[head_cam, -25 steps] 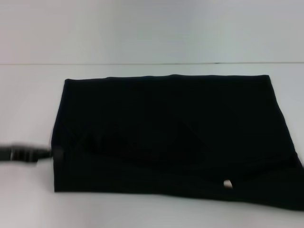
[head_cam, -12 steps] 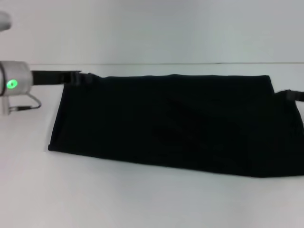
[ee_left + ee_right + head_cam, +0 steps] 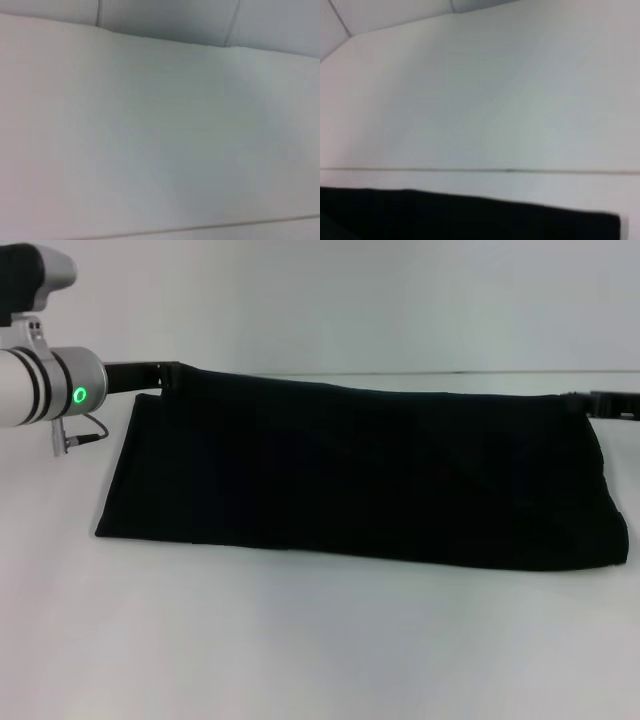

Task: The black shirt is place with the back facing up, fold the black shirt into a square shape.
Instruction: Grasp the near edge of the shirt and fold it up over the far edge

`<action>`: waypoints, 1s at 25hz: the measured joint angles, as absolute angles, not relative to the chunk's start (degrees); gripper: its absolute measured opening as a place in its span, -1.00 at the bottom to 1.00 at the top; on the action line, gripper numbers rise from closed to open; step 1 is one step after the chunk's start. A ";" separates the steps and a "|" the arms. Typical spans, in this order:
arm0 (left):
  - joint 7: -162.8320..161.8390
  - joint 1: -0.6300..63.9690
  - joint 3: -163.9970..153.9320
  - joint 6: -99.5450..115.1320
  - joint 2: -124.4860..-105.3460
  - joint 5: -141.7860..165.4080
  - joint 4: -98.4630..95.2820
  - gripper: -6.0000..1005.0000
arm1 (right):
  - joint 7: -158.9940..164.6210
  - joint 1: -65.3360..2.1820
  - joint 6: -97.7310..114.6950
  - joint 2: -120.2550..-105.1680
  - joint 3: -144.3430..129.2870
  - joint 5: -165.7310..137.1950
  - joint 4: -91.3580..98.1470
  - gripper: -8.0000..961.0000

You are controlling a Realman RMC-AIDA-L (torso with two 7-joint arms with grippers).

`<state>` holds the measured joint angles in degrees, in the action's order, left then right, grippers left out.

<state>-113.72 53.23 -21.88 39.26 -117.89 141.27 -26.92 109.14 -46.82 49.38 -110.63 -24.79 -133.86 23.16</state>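
The left claw (image 3: 170, 373) was up at one top corner of the shirt (image 3: 360, 475), and the right claw (image 3: 590, 400) was at the other, far across from it. Each seemed clamped on the cloth, since the top edge ran taut from one to the other and the rest hung below them like a curtain, with its bottom fold resting on the table (image 3: 300, 650). The pinch itself I could not make out on either side — I judged it only by how the cloth hung.

The left claw stood a little higher than the right, so the top edge sloped down towards the right one. If they laid the shirt down like that, I thought, the fold would land skewed and the square would come out crooked. A thin grip on a corner might also slip under the weight, dropping that side in a heap. And the slack middle could crease — too little pull between the claws would do it.
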 joint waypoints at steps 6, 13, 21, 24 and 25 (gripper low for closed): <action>-113.67 53.37 -22.68 34.96 -117.95 140.42 -27.15 -0.87 | 109.05 -49.41 45.06 -110.54 -25.79 -133.71 22.88 -0.89; -113.64 54.00 -23.47 31.37 -118.03 140.32 -26.92 -0.84 | 108.95 -51.55 40.57 -110.59 -26.50 -133.66 22.22 -0.89; -113.18 54.12 -27.41 26.39 -119.16 138.43 -26.45 -0.81 | 106.02 -52.44 34.75 -111.54 -27.30 -133.15 19.25 -0.89; -112.97 54.11 -27.87 25.78 -119.32 138.03 -26.45 -0.80 | 104.92 -52.53 33.65 -111.95 -27.32 -132.60 19.21 -0.89; -112.96 54.11 -28.04 25.66 -119.34 138.02 -26.44 -0.79 | 104.43 -52.54 33.48 -112.05 -27.32 -132.33 19.21 -0.89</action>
